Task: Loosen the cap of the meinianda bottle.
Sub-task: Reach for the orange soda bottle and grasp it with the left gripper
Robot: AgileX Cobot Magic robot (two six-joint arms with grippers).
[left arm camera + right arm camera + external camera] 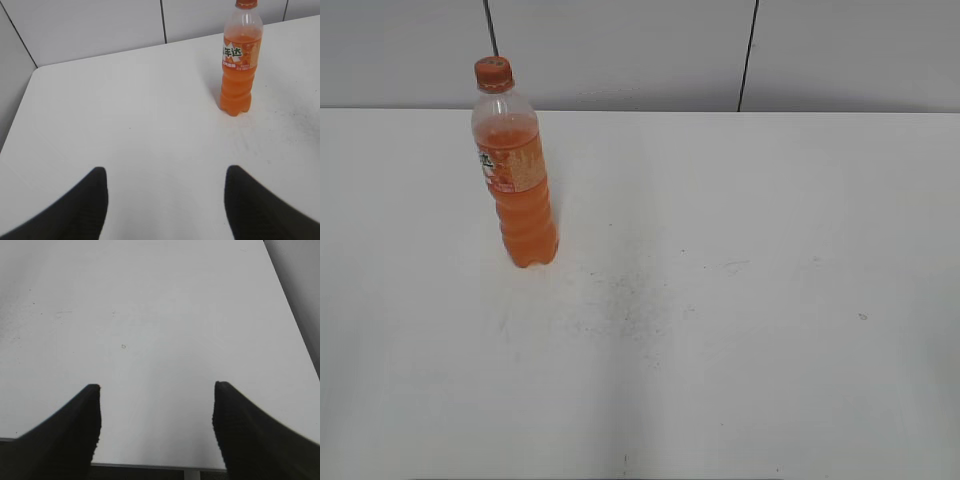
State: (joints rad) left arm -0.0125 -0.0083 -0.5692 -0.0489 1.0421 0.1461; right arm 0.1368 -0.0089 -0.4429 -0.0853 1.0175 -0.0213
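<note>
We see the meinianda bottle [515, 170] standing upright on the white table [740, 300], toward 10 o'clock in the exterior view, its cap [492, 72] seated on the neck. From our left wrist view the bottle [240, 60] sits at about 1 o'clock, well apart from the left gripper [165, 192], whose 2 dark fingers [80, 210] are spread wide with nothing between them. Our right gripper [156, 410] is likewise spread wide over bare tabletop near the table's edge, holding nothing.
</note>
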